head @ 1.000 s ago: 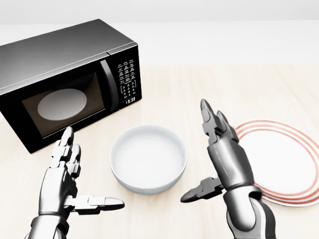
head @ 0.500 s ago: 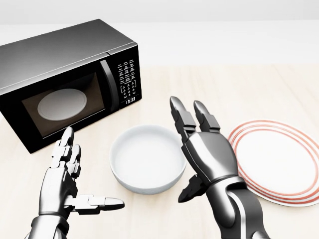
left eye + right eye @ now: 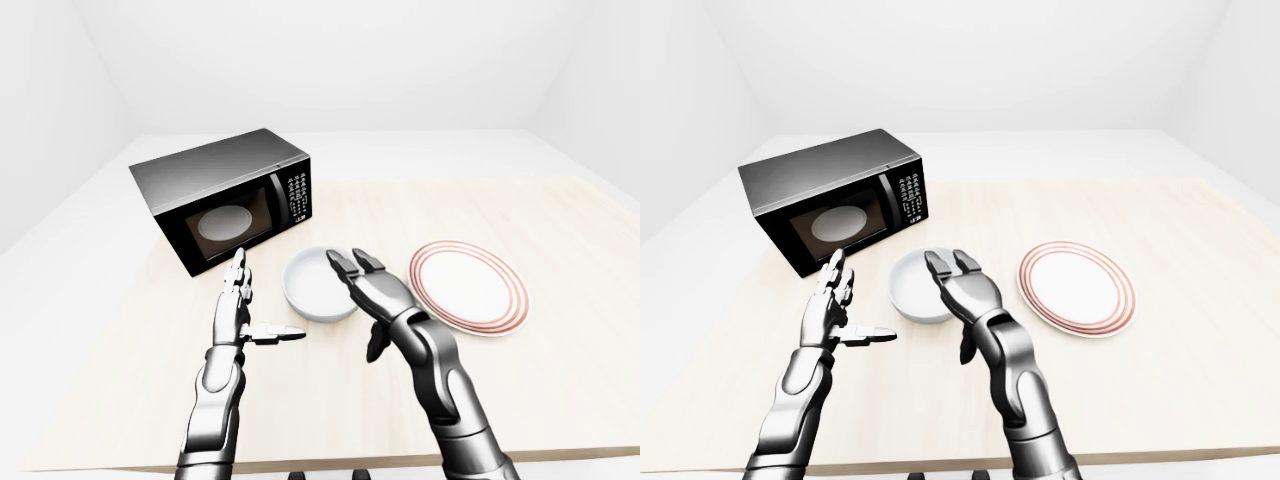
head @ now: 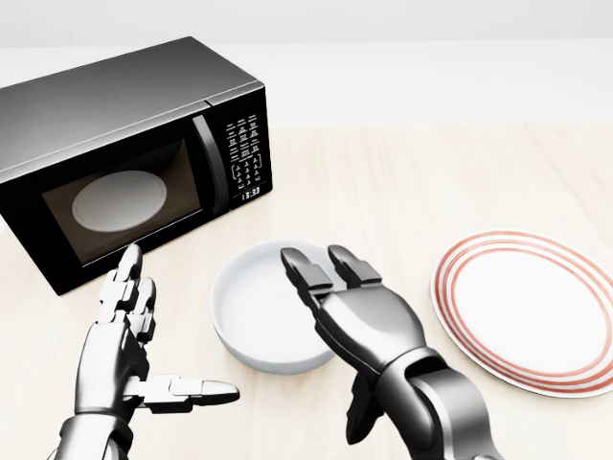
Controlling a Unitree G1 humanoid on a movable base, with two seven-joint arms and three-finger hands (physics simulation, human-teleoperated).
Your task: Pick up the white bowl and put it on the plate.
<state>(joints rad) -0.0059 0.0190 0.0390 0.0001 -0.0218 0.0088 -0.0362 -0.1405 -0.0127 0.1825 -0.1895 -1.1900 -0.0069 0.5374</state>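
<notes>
Right hand (image 4: 350,311), grey metal, three fingers: spread wide, holding nothing, palm down over the 3 o'clock rim of the round white glossy bowl (image 4: 259,316). Two fingers (image 4: 305,273) reaching over the bowl's inside, thumb hanging low outside the wall near 5 o'clock. Contact with the rim: cannot tell.

Left hand (image 4: 120,335), same grey metal: wide open too, empty, parked at 9 o'clock of the bowl, well apart, thumb pointing toward it. Not involved.

Bowl upright on pale wooden tabletop (image 4: 402,182), between both hands. Flat white plate with red concentric rings (image 4: 536,307) at 3 o'clock of the bowl, near, not touching, bare. Black boxy microwave with glass door (image 3: 225,195) at 10 o'clock, near the bowl.

Step in hand, by judgement: closing for the grasp, lift not begun. To do well: drop wrist so the rim sits between fingers inside and thumb outside, pinch wall firmly, avoid pushing bowl toward 9 o'clock. Glossy wall likely slippery; lift level, carry toward 3 o'clock, lower centred inside rings.
</notes>
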